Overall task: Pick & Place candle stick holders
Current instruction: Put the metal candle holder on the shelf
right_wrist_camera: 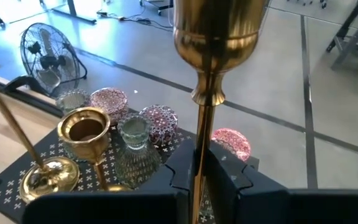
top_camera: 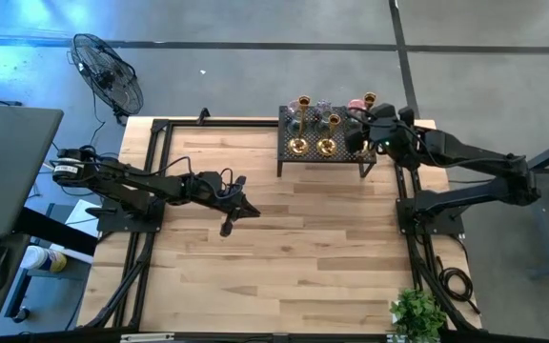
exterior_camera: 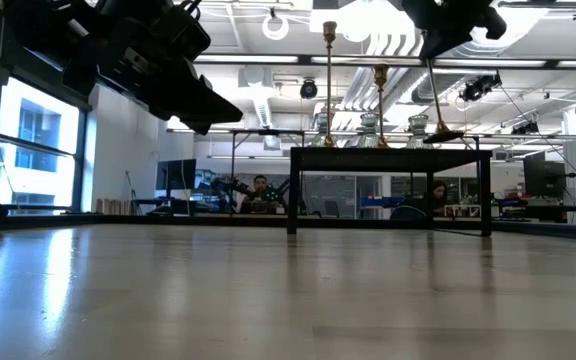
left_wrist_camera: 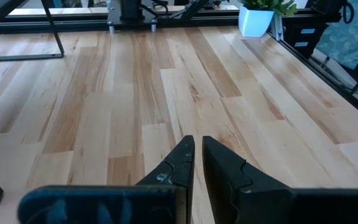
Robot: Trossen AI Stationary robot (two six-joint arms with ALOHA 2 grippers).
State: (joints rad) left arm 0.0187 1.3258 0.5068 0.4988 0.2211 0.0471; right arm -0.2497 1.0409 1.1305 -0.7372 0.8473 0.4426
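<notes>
The bench (top_camera: 284, 248) lies mostly bare, so there is room for set-downs. Right of the middle of its far edge stands the black rack (top_camera: 324, 141), carrying the candle stick holders (top_camera: 324, 133) as a tight cluster: brass stems and squat glass cups. Over the rack's right end the right gripper (right_wrist_camera: 205, 171) has its jaws clamped on the slim stem of a brass holder (right_wrist_camera: 215, 37), kept upright, probably lifted off the rack. The left gripper (left_wrist_camera: 196, 163) waits above the bench's middle, jaws together and holding nothing.

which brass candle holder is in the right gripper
The tall brass holder whose slim stem runs between the right gripper fingers; the other brass holders stand free on the rack.
</notes>
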